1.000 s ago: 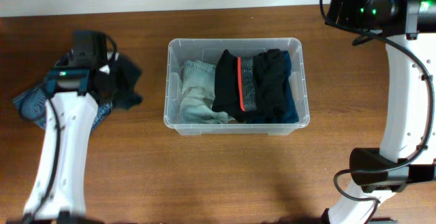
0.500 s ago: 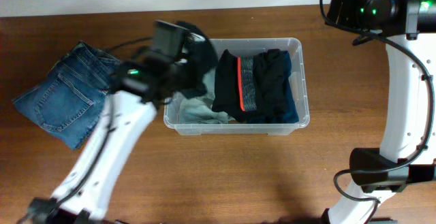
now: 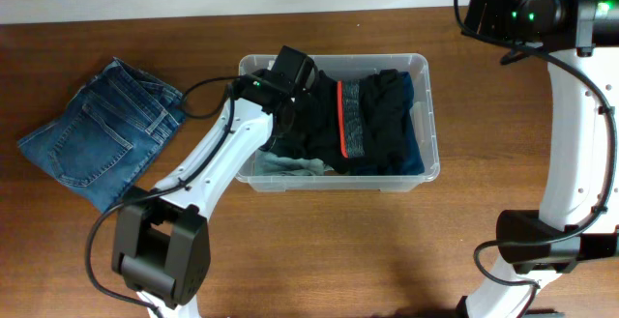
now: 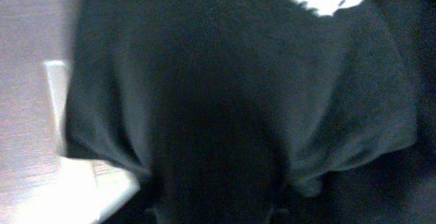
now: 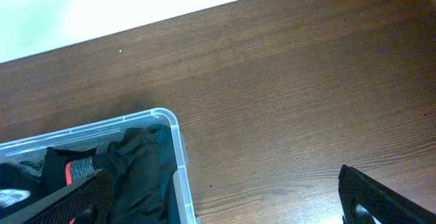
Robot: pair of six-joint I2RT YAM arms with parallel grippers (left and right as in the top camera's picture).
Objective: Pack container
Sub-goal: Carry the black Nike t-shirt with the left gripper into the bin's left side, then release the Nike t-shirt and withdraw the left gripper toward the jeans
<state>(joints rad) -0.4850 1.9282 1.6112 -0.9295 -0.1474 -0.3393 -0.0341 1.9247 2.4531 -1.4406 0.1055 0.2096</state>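
Now the container (image 3: pixel 432 130) sits mid-frame on the counter (image 3: pixel 387 250). The left tool (image 3: pixel 296 84) hangs over its left half, apparently against dark cloth (image 4: pixel 225 101), grip impossible to tell; right tool (image 5: pixel 225 200), upper right, spread wide.

"Where did the left arm (image 3: pixel 222 149) go?"
"It swung from the table's nine o'clock side to the container's (image 3: pixel 334 59) nine o'clock end, carrying the dark garment (image 4: pixel 218 94) along."
"And the jeans (image 3: pixel 97 149)?"
"Uncovered now, spread flat. The pale garment (image 3: pixel 290 165) inside is mostly hidden."
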